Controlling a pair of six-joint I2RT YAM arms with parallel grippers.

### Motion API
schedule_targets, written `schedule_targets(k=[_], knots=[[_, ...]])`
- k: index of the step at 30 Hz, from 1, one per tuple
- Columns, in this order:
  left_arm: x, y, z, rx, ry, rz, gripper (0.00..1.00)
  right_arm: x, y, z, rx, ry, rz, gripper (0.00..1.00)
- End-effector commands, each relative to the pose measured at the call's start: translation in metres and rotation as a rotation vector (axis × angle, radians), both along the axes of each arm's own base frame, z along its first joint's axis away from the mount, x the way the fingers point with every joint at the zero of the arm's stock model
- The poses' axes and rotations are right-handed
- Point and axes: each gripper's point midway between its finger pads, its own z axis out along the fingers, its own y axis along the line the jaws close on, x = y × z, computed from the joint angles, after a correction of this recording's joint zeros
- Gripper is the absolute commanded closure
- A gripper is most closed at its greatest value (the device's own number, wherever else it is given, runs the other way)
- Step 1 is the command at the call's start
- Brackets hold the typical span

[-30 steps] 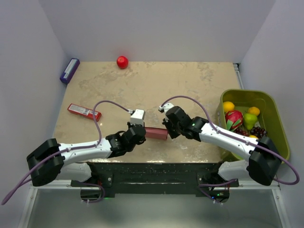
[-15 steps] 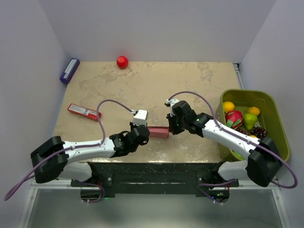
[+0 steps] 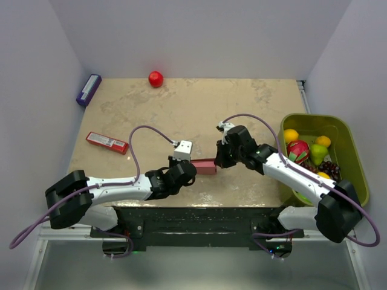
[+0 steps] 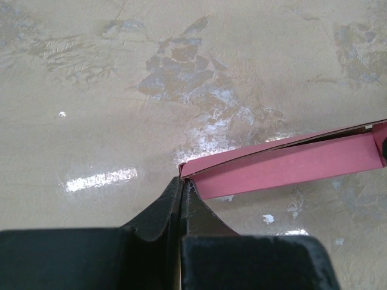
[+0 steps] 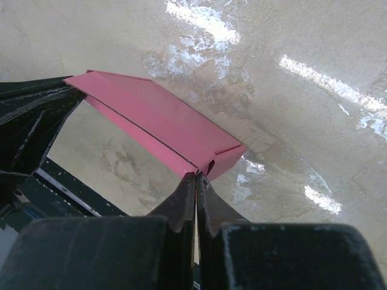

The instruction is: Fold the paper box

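The beige tabletop (image 3: 181, 109) spreads under the paper box (image 3: 204, 167), which sits near its front edge. A green bin (image 3: 347, 130) of fruit stands well right of the box. The left claw (image 3: 188, 171) is pinched together on the box's left corner, and the right claw (image 3: 219, 160) is clamped on its right end. The raised pink box spans between them. A red packet (image 3: 107, 142) lies well left of the box.

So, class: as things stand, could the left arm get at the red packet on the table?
Probably, but not right away. Bare table lies between the left gripper and the red packet, yet that gripper is shut on the paper box.
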Motion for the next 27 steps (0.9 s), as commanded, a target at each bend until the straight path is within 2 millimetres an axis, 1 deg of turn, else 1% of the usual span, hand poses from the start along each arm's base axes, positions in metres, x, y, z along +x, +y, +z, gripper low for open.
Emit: schedule_targets(k=[1,6,8,11,15,18,23,25,27], knots=[[-0.048,0.023,-0.066,0.204,0.233,-0.134,1.00,0.006,0.023,0.023,0.135,-0.062,0.031,1.00],[-0.049,0.024,-0.065,0.207,0.232,-0.134,1.00,0.006,0.018,0.012,0.102,-0.050,0.014,1.00],[-0.049,0.023,-0.063,0.200,0.230,-0.133,1.00,0.008,0.012,0.010,0.072,-0.056,-0.006,1.00],[-0.048,0.022,-0.061,0.191,0.226,-0.133,1.00,0.011,0.002,0.008,0.024,-0.067,-0.032,1.00],[-0.047,0.021,-0.059,0.190,0.224,-0.131,1.00,0.014,-0.007,0.012,-0.014,-0.089,-0.056,1.00],[-0.047,0.020,-0.059,0.189,0.224,-0.131,1.00,0.013,-0.013,0.008,-0.049,-0.089,-0.062,1.00],[-0.046,0.018,-0.057,0.187,0.224,-0.130,1.00,0.010,-0.017,0.000,-0.068,-0.075,-0.064,1.00],[-0.047,0.019,-0.058,0.188,0.226,-0.129,1.00,0.010,-0.021,-0.001,-0.078,-0.081,-0.075,1.00],[-0.047,0.019,-0.058,0.190,0.227,-0.131,1.00,0.009,-0.021,0.001,-0.069,-0.085,-0.072,1.00]])
